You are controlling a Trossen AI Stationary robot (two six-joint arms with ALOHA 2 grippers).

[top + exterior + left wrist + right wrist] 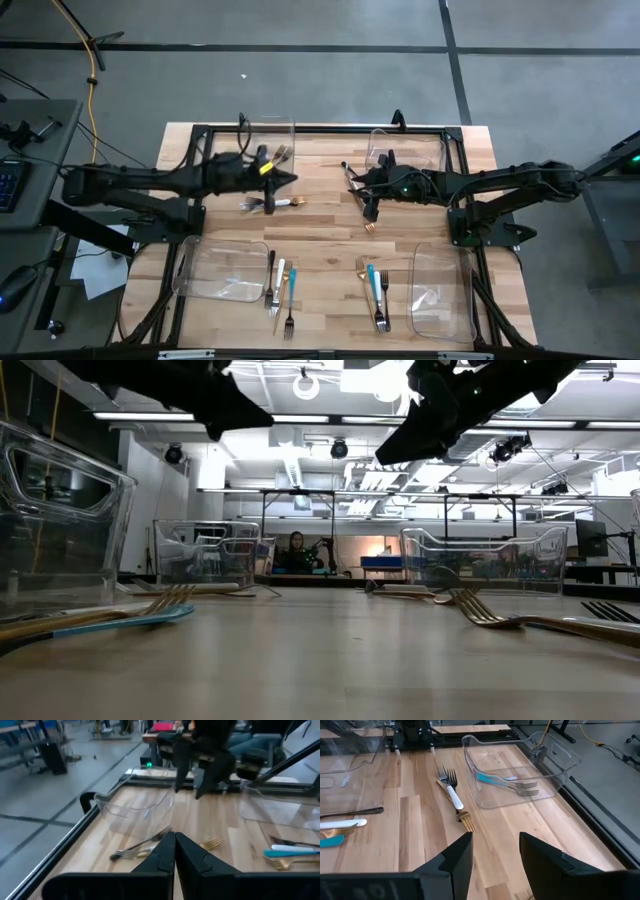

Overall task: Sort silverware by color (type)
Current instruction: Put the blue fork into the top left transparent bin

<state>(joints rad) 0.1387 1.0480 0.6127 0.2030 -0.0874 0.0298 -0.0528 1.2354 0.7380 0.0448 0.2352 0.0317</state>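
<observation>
My left gripper [292,180] [175,847] hangs shut and empty over the table's far left part, beside the far left clear bin [268,140]. That bin holds teal-handled forks [507,782]. A white-handled fork [451,792] and a gold fork [466,821] lie on the wood next to it. My right gripper [495,852] [358,192] hangs open with nothing between its fingers, near the far right bin [408,150]. A gold fork [372,228] lies just in front of it. More silverware lies in two clusters [279,288] [375,290] near the front edge.
Two more clear bins stand at the near left [225,270] and the near right [442,292]. Steel forks [140,847] lie on the table ahead of my left gripper. A black frame [320,128] runs round the table's edges. People sit in the room beyond.
</observation>
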